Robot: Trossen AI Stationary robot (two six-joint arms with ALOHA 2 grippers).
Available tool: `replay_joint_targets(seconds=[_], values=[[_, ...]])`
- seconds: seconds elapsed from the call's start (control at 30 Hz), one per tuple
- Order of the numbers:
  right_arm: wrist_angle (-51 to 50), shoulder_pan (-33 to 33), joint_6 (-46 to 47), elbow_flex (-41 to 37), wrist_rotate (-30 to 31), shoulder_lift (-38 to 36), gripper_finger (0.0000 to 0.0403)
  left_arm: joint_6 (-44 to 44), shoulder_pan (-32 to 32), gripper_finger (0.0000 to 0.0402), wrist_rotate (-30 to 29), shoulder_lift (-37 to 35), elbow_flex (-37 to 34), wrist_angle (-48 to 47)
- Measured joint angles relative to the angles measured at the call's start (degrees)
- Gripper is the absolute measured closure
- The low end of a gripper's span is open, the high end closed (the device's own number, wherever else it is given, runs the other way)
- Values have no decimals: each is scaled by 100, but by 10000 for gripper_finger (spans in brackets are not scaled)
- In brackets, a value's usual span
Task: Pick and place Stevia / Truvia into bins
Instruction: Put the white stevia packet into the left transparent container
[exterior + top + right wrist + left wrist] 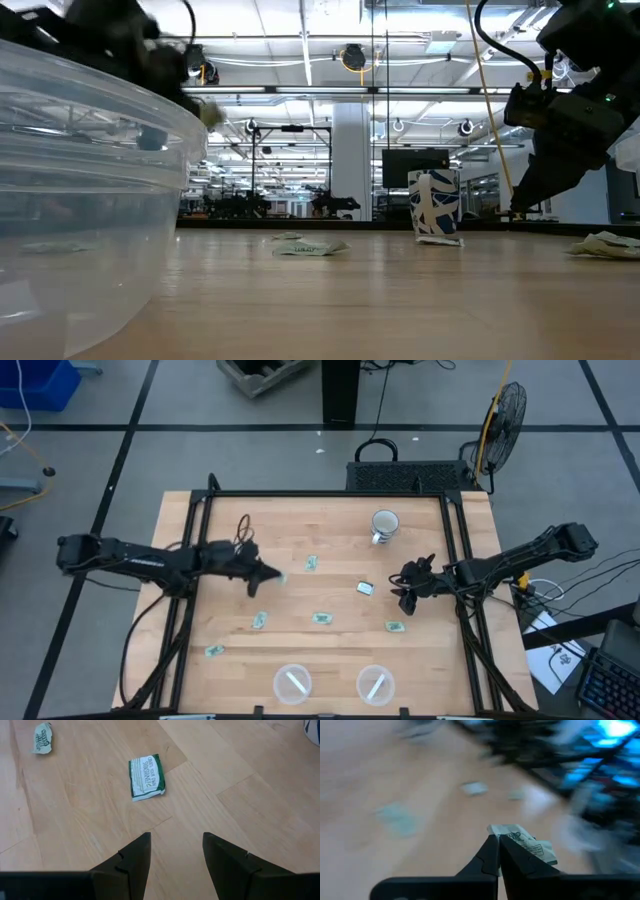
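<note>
Left hand (272, 575) clamped on one sachet (522, 842), raised over the desk (300, 630). Right hand (175, 852) apart above bare wood, near a green sachet (146, 777). Loose sachets between hands and tubs (292, 684); mug (385, 524) behind.

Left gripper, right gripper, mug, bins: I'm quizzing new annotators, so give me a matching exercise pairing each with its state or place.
Things:
1. left gripper
2. right gripper
3. white mug
4. two clear bins

States or places:
A. at the table's near edge, side by side
B. open above bare wood, a sachet ahead
C. shut on a sachet
D. standing toward the table's far side

Pairs: 1-C, 2-B, 3-D, 4-A
</note>
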Motion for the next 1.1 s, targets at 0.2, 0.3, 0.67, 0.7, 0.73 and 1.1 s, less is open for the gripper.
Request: replay_joint_targets(seconds=[0.2, 0.3, 0.67, 0.7, 0.73, 1.1], values=[[41, -2, -122, 0, 10, 0, 229, 509, -1894, 395, -921, -20, 329, 471], [194, -2, -172, 0, 13, 0, 229, 730, -2667, 396, -2069, 189, 1021, -730], [1489, -2, -1360, 0, 2, 0, 229, 957, -3721, 392, -2124, 2393, 3232, -2909], [1582, -2, -1469, 0, 0, 0, 229, 1054, -3744, 390, -1971, 2577, 3328, -2902], [1675, -2, -1569, 0, 0, 0, 229, 1096, -3760, 390, -1835, 2747, 3429, -2904], [2491, -2, -2080, 0, -4, 0, 229, 1069, -3829, 388, -1054, 4141, 4182, -2675]])
